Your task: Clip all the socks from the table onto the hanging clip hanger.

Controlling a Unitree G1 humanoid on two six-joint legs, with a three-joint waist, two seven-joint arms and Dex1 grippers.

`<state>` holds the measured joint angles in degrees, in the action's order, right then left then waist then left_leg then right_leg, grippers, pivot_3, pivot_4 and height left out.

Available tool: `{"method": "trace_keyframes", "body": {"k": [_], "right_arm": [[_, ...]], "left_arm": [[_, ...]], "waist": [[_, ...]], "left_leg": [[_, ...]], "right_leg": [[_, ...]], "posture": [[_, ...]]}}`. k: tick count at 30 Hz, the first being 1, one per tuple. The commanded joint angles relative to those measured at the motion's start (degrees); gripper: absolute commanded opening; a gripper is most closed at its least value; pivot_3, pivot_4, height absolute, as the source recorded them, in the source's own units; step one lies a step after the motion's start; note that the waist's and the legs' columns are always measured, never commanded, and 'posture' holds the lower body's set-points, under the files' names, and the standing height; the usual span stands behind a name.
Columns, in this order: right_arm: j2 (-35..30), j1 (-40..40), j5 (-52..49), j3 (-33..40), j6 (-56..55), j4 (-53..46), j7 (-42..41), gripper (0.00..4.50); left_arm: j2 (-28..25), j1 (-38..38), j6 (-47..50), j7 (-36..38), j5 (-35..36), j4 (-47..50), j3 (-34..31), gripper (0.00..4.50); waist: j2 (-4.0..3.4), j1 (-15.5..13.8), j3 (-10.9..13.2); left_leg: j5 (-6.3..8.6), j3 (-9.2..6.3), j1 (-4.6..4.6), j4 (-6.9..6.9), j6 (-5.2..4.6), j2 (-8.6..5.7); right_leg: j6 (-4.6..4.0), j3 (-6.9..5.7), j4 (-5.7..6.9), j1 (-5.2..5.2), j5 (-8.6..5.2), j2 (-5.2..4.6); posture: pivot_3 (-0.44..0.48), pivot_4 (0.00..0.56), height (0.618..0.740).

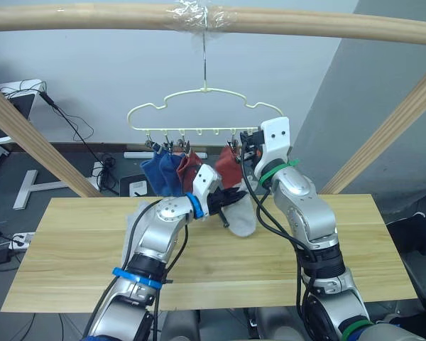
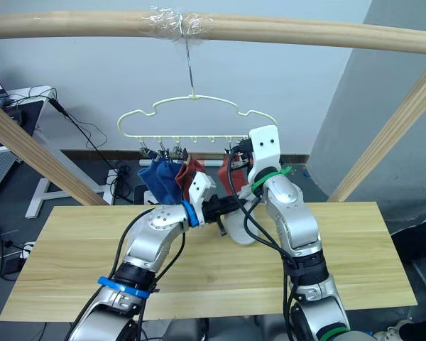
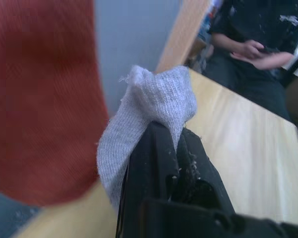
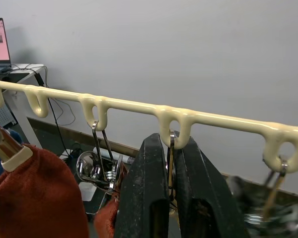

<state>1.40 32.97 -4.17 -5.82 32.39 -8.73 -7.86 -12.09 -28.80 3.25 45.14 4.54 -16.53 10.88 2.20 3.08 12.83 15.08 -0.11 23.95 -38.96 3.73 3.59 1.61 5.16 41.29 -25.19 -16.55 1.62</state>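
Blue socks: two short blue ankle socks (image 1: 160,172) hang from clips at the left end of the hanger row, left of frame centre in the head views.
Rust socks: one rust red sock (image 1: 188,169) hangs just right of the blue pair; a second rust red sock (image 1: 227,169) hangs further right, next to the right arm.
Left gripper: the left gripper (image 3: 175,145) has its two black fingers pinched narrow on a light grey ankle sock (image 3: 154,104), held up above the tabletop at frame centre, below the hanger.
Second grey sock: a pale grey sock (image 1: 136,215) lies on the table, mostly hidden behind the left arm.
Clip hanger: the thin pale yellow wire hanger (image 1: 206,106) hangs by its metal hook from a thick round wooden bar (image 1: 326,27) across the top.
Right gripper: the right gripper (image 4: 170,163) is raised to the hanger's lower rail, fingers closed narrow on a small silver metal clip (image 4: 171,148) hanging from a loop.
Table: the long light wood plank tabletop (image 1: 383,241) spans the lower half.
Person: a seated person in dark clothes (image 3: 258,44) sits beyond the table's edge in the left wrist view.
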Motion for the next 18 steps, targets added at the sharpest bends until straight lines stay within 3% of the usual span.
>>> {"method": "trace_keyframes", "body": {"k": [1,18], "right_arm": [[0.2,0.6,-0.8,-0.1,0.1,-3.3,-0.3,0.0],[0.3,0.1,-1.9,-0.9,2.5,-4.0,-0.6,0.0]], "left_arm": [[0.5,-2.0,-3.4,-3.1,-1.1,-1.0,-0.9,0.01],[1.4,-6.4,-6.1,-6.1,-1.6,-3.8,-1.3,0.01]], "waist": [[0.0,0.1,0.0],[0.0,0.1,0.0]], "left_leg": [[0.0,0.0,0.0,0.01,0.0,0.0],[0.0,-0.01,0.02,0.01,0.0,-0.01]], "right_leg": [[0.0,0.01,0.0,-0.01,0.0,0.0],[0.0,-0.02,-0.03,0.0,0.0,0.0]], "posture": [[-0.029,0.19,0.7],[-0.029,0.19,0.7]]}}
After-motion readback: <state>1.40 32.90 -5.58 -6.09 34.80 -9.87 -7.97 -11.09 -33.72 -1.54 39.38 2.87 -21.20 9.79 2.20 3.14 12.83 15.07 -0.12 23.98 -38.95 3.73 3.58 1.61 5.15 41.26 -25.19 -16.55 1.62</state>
